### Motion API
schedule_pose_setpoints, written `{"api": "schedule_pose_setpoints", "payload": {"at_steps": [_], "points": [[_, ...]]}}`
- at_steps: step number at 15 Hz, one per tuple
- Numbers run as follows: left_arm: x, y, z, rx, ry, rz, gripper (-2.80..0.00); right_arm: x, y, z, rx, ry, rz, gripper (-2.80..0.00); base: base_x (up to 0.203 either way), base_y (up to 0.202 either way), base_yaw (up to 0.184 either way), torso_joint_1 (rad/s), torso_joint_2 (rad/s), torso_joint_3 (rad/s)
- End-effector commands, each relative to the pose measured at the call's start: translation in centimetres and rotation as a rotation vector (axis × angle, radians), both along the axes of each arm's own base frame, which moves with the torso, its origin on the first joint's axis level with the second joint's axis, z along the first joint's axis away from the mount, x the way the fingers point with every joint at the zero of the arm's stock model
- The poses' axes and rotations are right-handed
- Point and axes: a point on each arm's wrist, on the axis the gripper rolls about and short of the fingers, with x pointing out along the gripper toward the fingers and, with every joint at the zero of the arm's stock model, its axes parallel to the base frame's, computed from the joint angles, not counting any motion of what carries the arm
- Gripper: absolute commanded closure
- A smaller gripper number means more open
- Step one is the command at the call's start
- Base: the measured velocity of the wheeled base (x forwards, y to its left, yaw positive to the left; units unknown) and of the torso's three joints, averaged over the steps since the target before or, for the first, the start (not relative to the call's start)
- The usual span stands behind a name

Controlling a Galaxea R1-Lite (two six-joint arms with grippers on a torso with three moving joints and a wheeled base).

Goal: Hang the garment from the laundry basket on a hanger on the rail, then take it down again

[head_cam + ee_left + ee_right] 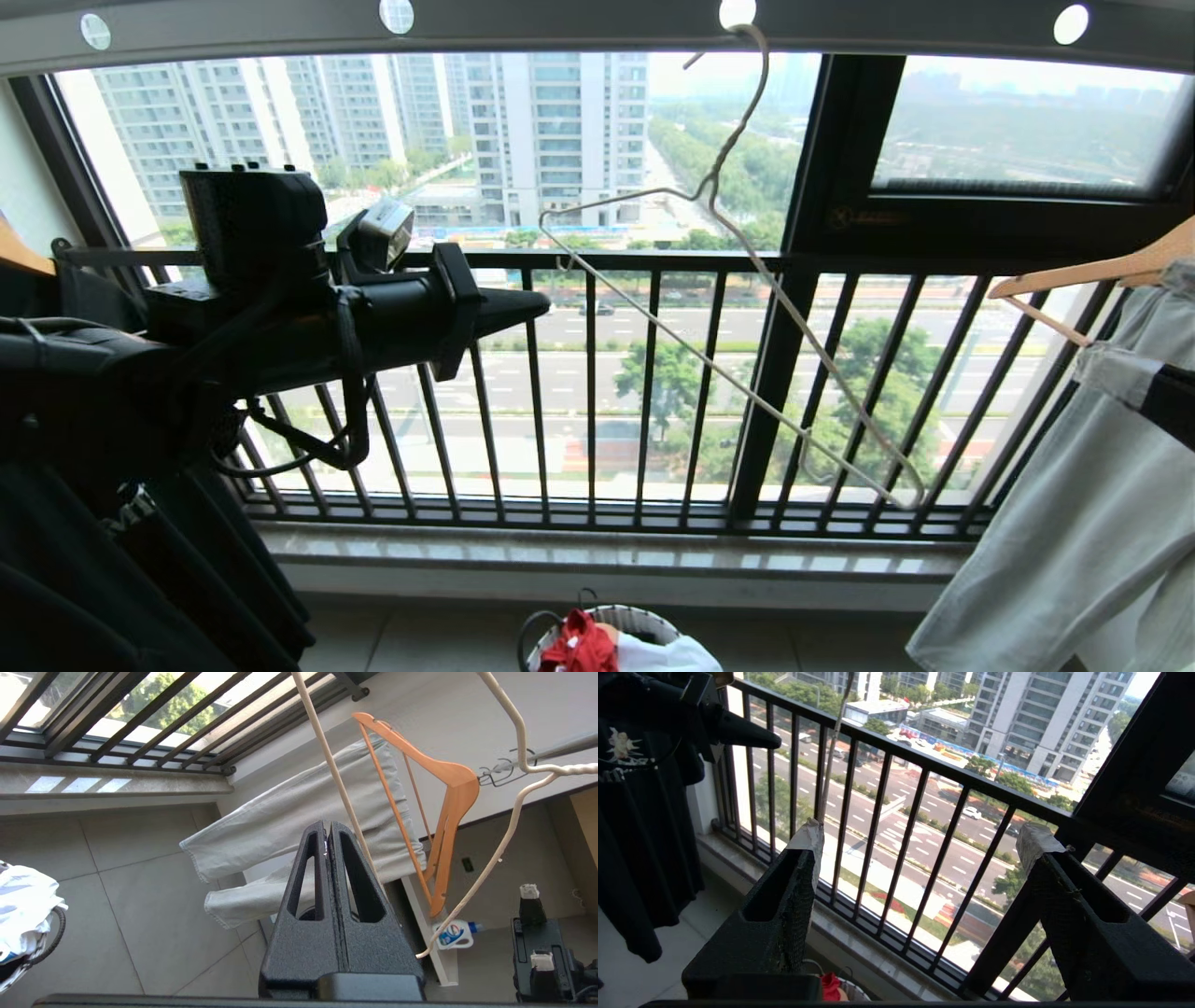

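The bare hanger (pixel 719 308) hangs tilted from the rail (pixel 597 28); the garment (pixel 581 644) lies in the laundry basket (pixel 644 618) (on the floor). Left gripper (pixel 537 303) fingers pressed together, right gripper (pixel 920 835) fingers wide, both empty.

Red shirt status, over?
Left gripper shut, empty, raised near the hanger. Right gripper open, empty. Garment in the laundry basket. Hanger bare, tilted on the rail.

Matte black arm (pixel 280 317) — looped cables, tapered fingers (pixel 803 844).
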Motion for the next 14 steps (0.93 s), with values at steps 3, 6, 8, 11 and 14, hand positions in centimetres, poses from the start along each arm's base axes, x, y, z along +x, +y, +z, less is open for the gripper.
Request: {"api": "schedule_pose_setpoints", "payload": {"at_steps": [3, 6, 8, 11, 14], "points": [[-3.4, 0.9, -0.1, 0.057, -0.050, -0.024, 0.00, -5.0, -3.4, -0.1, 0.045, -0.067, -0.003, 0.00, 0.000, 0.000, 0.000, 0.000, 0.00, 0.000], [-7.6, 2.6, 0.9, 0.069, -0.092, -0.031, 0.00, -7.2, -5.0, -1.0, 0.042, -0.055, -0.076, 0.00, 0.000, 0.000, 0.000, 0.000, 0.00, 0.000], [-11.0, 4.0, 2.0, 0.072, -0.096, -0.034, 0.00, -8.1, -5.5, -1.3, 0.047, -0.062, -0.152, 0.00, 0.000, 0.000, 0.000, 0.000, 0.00, 0.000], [-17.6, 6.8, 3.2, 0.075, -0.111, -0.035, 0.00, -9.7, -6.0, -1.5, 0.085, -0.086, -0.301, 0.00, 0.000, 0.000, 0.000, 0.000, 0.00, 0.000], [-24.2, 9.9, 2.6, 0.060, -0.185, 0.022, 0.00, -11.4, -6.2, -2.4, 0.120, -0.062, -0.417, 0.00, 0.000, 0.000, 0.000, 0.000, 0.00, 0.000]]}}
